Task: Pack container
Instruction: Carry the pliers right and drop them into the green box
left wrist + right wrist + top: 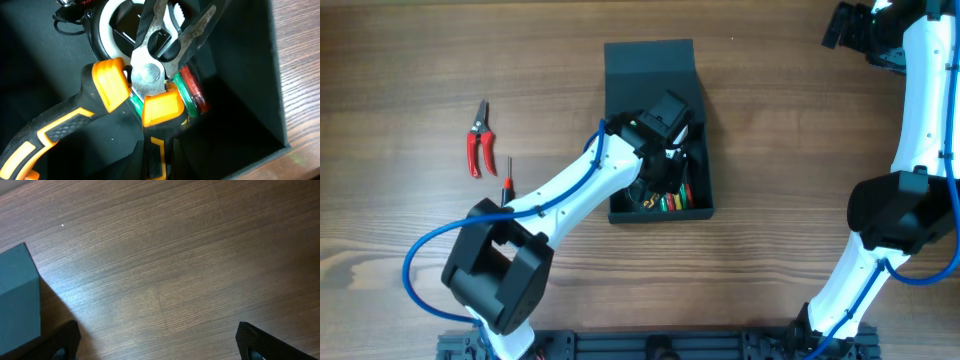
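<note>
Wooden bench, container in the middle, lid up, partly packed. Left end effector was inside it gripping pliers. Cutters and screwdriver still waited left of it. Right end effector hung open.

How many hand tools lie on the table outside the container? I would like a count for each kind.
Red-handled cutters: 1
Red-handled screwdriver: 1
Total outside the container: 2
</note>
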`<state>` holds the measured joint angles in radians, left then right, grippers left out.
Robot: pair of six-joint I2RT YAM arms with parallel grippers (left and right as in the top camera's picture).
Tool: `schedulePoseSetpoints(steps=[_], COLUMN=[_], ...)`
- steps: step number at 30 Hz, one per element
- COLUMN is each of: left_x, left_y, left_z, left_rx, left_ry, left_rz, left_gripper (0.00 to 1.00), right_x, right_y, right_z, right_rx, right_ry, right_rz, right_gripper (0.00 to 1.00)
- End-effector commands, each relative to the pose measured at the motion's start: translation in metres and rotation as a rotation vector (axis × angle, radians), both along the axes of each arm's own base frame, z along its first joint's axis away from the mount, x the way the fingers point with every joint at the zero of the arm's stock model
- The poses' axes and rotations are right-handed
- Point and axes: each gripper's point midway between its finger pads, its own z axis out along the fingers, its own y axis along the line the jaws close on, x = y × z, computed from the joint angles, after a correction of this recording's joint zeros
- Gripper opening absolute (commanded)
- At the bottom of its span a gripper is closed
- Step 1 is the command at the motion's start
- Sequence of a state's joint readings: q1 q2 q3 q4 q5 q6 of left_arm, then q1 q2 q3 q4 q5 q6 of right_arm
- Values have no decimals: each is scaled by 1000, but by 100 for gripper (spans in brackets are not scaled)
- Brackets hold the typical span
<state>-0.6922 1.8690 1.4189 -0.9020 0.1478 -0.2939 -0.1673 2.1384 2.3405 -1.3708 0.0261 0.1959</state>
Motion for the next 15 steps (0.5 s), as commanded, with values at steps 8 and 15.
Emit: schedulePoseSetpoints(steps=[8,15], left_x=[7,23], left_y=[1,9], left_z=[-22,-14], left_rx=[57,36], left_ry=[11,-14], left_rz=[2,43], left_gripper=[48,100], right_x=[0,0], right_y=[3,3], right_z=[18,18], right_rx=[-8,-8], right_ry=[-46,-46], right_rz=[15,15], right_gripper=[100,100])
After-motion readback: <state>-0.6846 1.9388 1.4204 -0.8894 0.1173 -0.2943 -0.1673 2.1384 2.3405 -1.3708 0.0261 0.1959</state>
